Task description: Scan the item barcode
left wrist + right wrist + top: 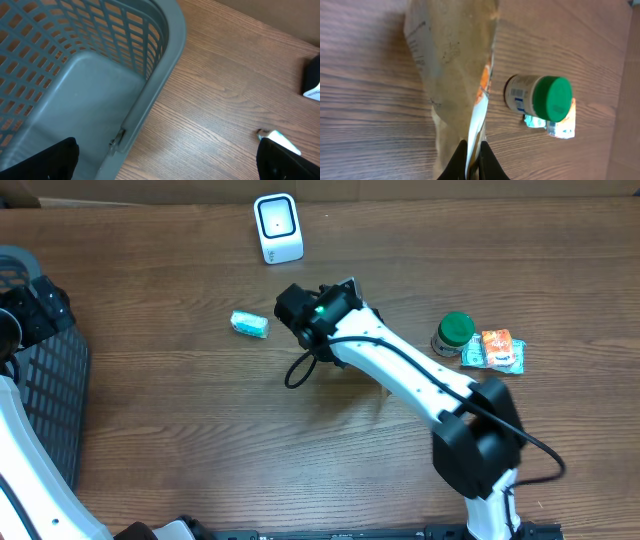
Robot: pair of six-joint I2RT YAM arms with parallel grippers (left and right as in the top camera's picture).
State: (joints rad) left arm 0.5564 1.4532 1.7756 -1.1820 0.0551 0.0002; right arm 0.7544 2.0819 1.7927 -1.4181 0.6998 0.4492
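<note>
A tan crinkled pouch (452, 65), the item, hangs in front of my right gripper (474, 160), whose black fingers are shut on its white edge. In the overhead view the right gripper (335, 298) hovers over the table's middle, below the white barcode scanner (278, 227) at the back; the arm hides most of the pouch there. No barcode shows on the pouch. My left gripper (167, 165) is open and empty, half over the grey basket's rim (165, 65); in the overhead view the left gripper (30, 310) is at the far left.
A small teal packet (250, 324) lies left of the right gripper. A green-lidded jar (455, 333) and an orange packet (500, 350) sit at the right. The grey mesh basket (50, 390) fills the left edge.
</note>
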